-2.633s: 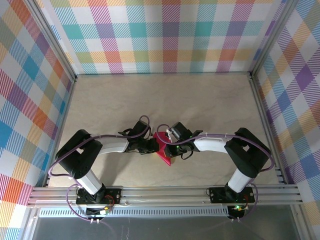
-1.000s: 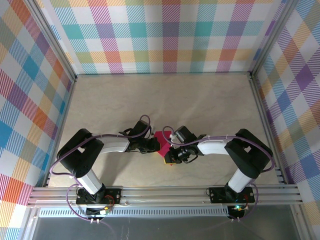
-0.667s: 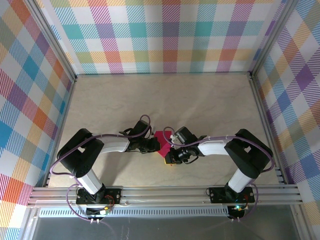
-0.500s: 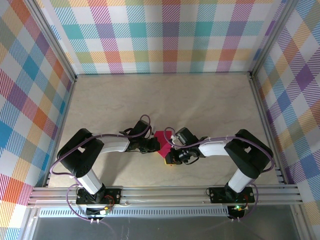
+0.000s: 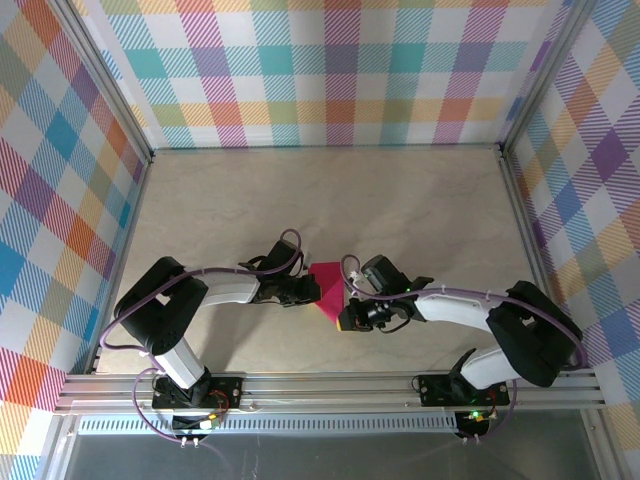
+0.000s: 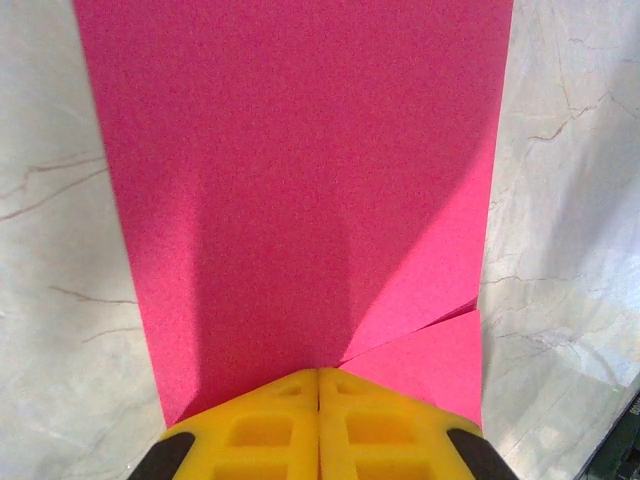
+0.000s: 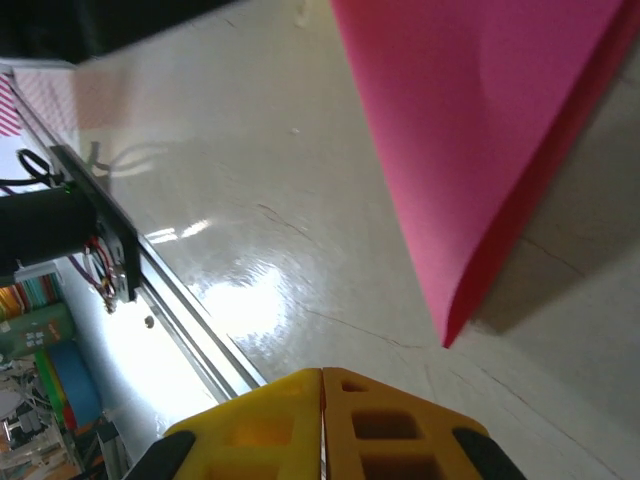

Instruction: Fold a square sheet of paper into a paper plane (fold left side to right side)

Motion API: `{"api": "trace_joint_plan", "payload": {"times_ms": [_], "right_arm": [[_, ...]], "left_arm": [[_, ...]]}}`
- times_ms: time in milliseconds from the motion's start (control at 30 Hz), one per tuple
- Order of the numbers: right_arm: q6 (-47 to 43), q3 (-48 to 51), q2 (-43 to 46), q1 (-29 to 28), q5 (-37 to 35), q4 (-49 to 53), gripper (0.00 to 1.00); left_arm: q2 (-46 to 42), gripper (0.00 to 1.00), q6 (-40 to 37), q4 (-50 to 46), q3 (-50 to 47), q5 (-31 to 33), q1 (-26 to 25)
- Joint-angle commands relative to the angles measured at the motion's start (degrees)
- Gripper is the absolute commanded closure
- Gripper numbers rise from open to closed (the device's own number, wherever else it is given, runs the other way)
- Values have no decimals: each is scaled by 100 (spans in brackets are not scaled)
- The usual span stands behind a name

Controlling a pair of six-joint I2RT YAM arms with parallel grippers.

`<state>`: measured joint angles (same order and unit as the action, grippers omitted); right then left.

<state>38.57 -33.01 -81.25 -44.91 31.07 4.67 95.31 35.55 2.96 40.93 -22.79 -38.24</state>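
The magenta-pink sheet of paper (image 5: 328, 283) lies folded over on itself at the middle of the table, near the front. In the left wrist view the paper (image 6: 300, 180) runs away from my left gripper (image 6: 319, 372), two layers showing at its right corner. That gripper (image 5: 308, 290) is shut, with the paper's near edge at its fingertips. My right gripper (image 5: 345, 318) sits just in front of the paper's near corner, shut and holding nothing. In the right wrist view the paper (image 7: 480, 120) shows a loose rounded fold, apart from the right gripper (image 7: 322, 372).
An aluminium rail (image 5: 330, 385) runs along the table's near edge, some way in front of the right gripper and also seen as the rail (image 7: 150, 270). Plaid walls (image 5: 330, 70) close in the back and both sides. Bare table (image 5: 330, 200) stretches beyond the paper.
My right gripper has come off the paper and drawn back toward the near right, its arm swinging outward. More of the paper shows now. The left arm has stayed put.
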Motion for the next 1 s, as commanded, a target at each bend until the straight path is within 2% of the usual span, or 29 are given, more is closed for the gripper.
{"api": "trace_joint_plan", "payload": {"times_ms": [0, 233, 533, 633, 967], "right_arm": [[-29, -311, -169, 42, -86, -112, 92], [-173, -837, -1048, 35, -248, -186, 95], [-170, -735, -1535, 34, -573, 27, 96], [-146, -624, -1631, 34, -691, 98, 100], [-90, -188, -1725, 78, -962, -62, 100]], "left_arm": [[176, 92, -85, -438, 33, 380, -35], [173, 92, -81, -431, 97, 345, -35], [59, 92, -101, -251, 162, 181, -35], [-109, 91, -110, 82, 65, 118, -35], [-873, 91, 185, 1909, -1024, 30, -125]]}}
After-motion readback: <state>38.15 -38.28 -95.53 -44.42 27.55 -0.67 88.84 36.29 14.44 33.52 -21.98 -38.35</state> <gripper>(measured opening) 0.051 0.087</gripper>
